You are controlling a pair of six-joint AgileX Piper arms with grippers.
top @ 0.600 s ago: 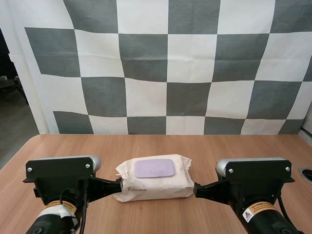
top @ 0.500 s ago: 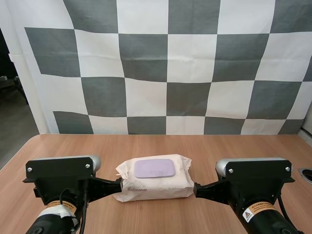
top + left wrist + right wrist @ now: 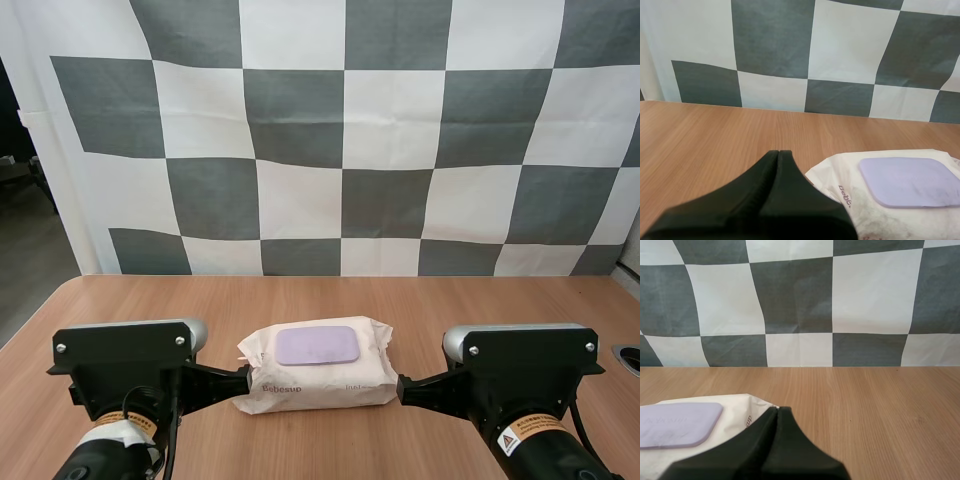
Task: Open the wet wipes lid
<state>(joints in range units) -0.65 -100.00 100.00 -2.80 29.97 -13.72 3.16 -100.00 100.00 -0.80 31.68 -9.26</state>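
A pale pink pack of wet wipes point(image 3: 315, 375) lies flat on the wooden table point(image 3: 420, 300), midway between my two arms. Its lilac lid point(image 3: 317, 345) lies flat and closed on top. My left gripper point(image 3: 243, 379) is shut, its tip at the pack's left end. The right gripper point(image 3: 402, 386) is also shut, its tip at the pack's right end. In the left wrist view the fingers form one dark wedge point(image 3: 778, 153) beside the pack point(image 3: 845, 192) and lid point(image 3: 910, 181). The right wrist view has the same wedge point(image 3: 777, 410) next to the pack point(image 3: 742, 407) and lid point(image 3: 677, 424).
Bare wood stretches behind the pack to the table's far edge. A small round dark fitting point(image 3: 627, 357) sits at the table's right edge, beyond my right arm.
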